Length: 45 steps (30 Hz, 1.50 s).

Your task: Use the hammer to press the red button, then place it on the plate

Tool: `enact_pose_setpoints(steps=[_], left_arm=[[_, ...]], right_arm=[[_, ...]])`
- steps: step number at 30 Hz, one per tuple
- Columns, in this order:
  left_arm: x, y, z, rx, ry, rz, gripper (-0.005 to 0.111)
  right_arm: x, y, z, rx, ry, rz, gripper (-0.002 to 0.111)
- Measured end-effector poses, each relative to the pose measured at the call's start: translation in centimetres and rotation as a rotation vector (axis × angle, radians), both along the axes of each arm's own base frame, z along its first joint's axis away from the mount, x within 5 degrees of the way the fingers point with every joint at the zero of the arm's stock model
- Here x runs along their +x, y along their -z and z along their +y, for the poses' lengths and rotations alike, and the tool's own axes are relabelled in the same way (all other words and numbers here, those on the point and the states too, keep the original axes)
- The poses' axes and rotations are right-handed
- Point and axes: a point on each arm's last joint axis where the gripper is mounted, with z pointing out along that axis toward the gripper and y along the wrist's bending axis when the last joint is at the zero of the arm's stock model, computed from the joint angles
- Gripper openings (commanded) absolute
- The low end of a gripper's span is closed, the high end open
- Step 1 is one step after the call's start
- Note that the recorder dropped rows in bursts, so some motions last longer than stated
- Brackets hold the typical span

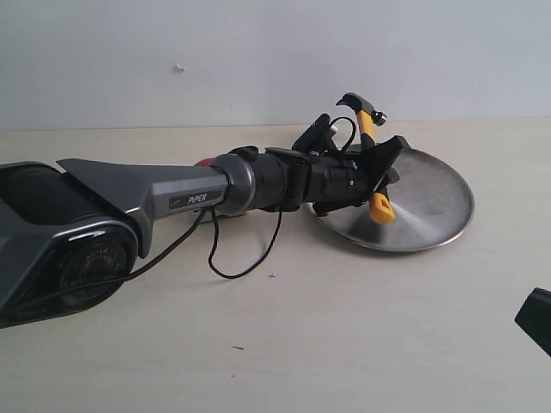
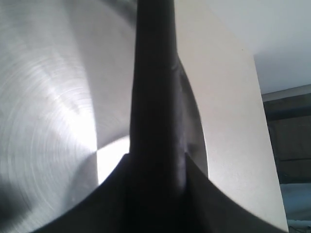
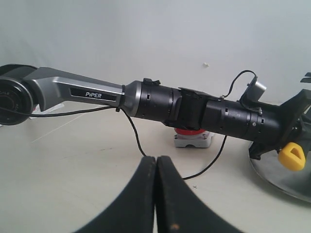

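In the exterior view, the left hand (image 1: 379, 172) pinches the hammer (image 1: 368, 127) by its handle, over the plate (image 1: 435, 215) on the counter (image 1: 344, 344). The left wrist view shows mostly the plate's brushed metal. In the right wrist view, the right hand (image 3: 156, 165) is pressed together, and the red button (image 3: 193, 131) sits behind the left arm.

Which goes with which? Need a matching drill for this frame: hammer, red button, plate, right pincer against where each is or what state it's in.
Things:
1. hammer
2. red button
3. plate
4. right pincer

Place or state:
A. shut, holding nothing
B. gripped by the left pincer, yellow end over the silver dish
C. partly hidden behind the left arm
D. flat on the table, below the gripped tool

Pairs: 1-B, 2-C, 3-D, 4-A
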Motion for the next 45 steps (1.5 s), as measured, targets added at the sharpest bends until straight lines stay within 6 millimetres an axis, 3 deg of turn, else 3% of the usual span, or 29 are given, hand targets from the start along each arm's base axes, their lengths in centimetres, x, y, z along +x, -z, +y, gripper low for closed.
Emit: enact_pose_setpoints(steps=[5, 13, 22, 30, 45], left_arm=[[0.00, 0.00, 0.00, 0.000, 0.000, 0.000, 0.006], [-0.10, -0.04, -0.09, -0.007, 0.013, 0.003, 0.037], [-0.17, -0.08, -0.16, -0.015, 0.022, 0.007, 0.038], [-0.31, -0.35, -0.29, -0.039, 0.075, 0.006, 0.052], [-0.09, -0.58, 0.05, -0.064, 0.122, 0.007, 0.053]], right_arm=[[0.00, 0.00, 0.00, 0.000, 0.000, 0.000, 0.000], [0.00, 0.00, 0.00, 0.000, 0.000, 0.000, 0.000], [0.00, 0.00, 0.00, 0.000, 0.000, 0.000, 0.000], [0.00, 0.00, 0.00, 0.000, 0.000, 0.000, 0.000], [0.00, 0.00, 0.00, 0.000, 0.000, 0.000, 0.000]])
